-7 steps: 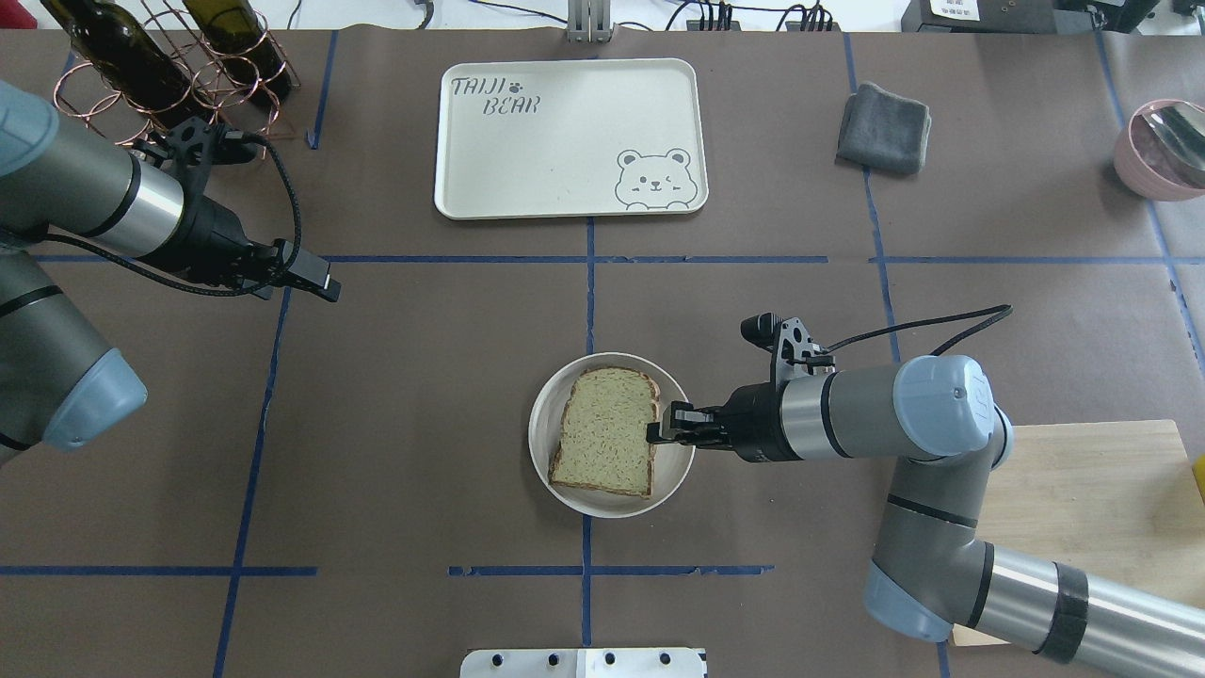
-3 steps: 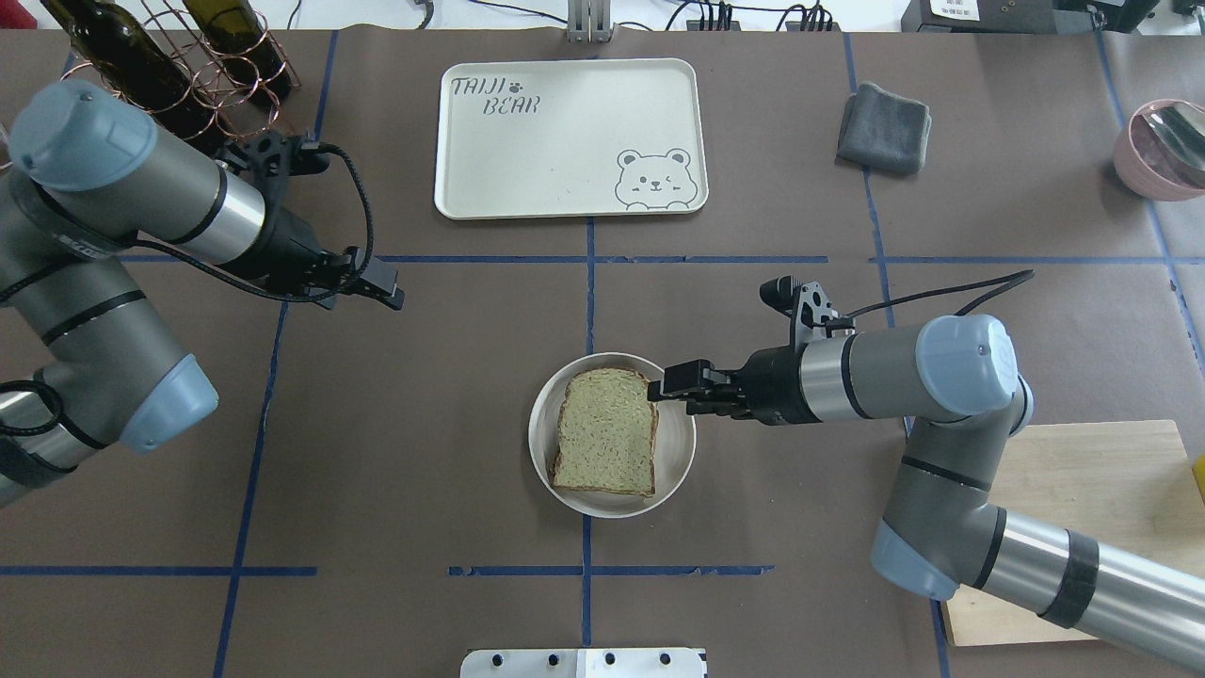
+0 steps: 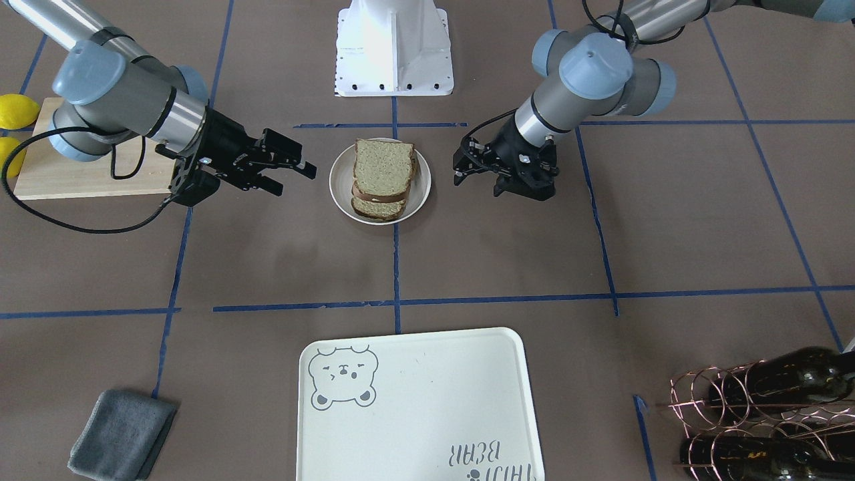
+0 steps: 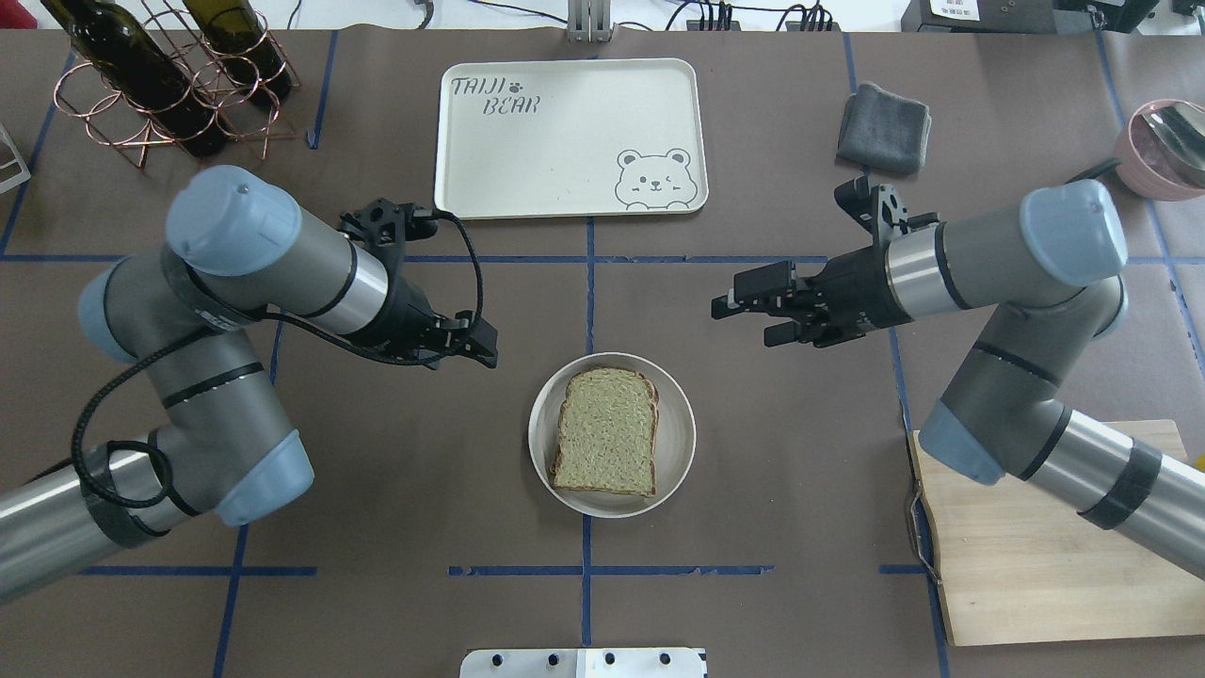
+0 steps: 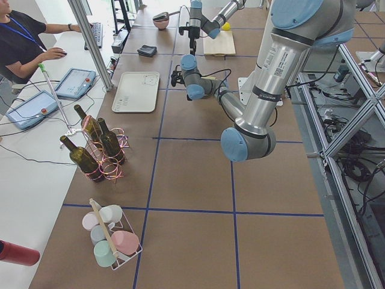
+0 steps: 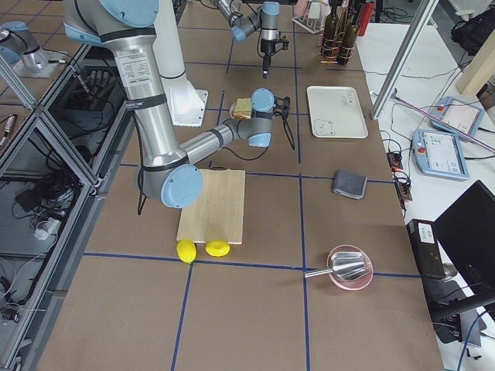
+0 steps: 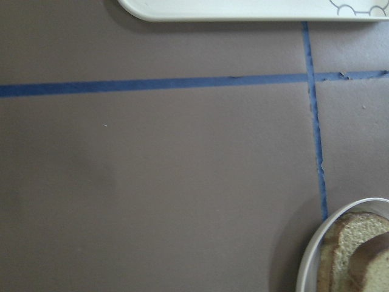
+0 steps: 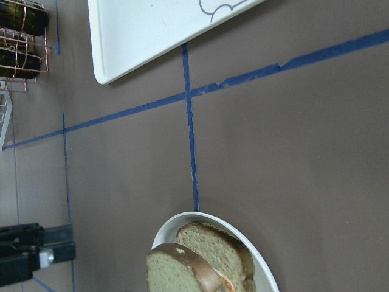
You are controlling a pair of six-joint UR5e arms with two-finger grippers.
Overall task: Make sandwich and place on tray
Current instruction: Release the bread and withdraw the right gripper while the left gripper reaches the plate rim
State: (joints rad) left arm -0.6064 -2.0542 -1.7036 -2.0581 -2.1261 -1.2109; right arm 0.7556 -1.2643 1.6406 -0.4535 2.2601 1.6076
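Observation:
The sandwich (image 4: pixel 604 431) lies on a small round white plate (image 4: pixel 680 443) at mid-table: two tan slices stacked, with a thin strip of egg showing between them in the right wrist view (image 8: pixel 226 282). It also shows in the front view (image 3: pixel 381 179). The cream tray (image 4: pixel 570 138) with the bear drawing lies beyond the plate and holds nothing. My right gripper (image 4: pixel 742 315) is open and empty, up and to the right of the plate. My left gripper (image 4: pixel 485 350) is open and empty, just left of the plate.
A pale wooden cutting board (image 4: pixel 1036 537) lies under my right arm, with lemons (image 3: pixel 13 110) beside it. A grey cloth (image 4: pixel 883 127) lies right of the tray. A copper rack with wine bottles (image 4: pixel 169 85) stands far left and a pink bowl (image 4: pixel 1163 151) far right.
My right gripper has let go of the top slice and drawn back up and to the right. My left arm has swung in from the far left towards the plate.

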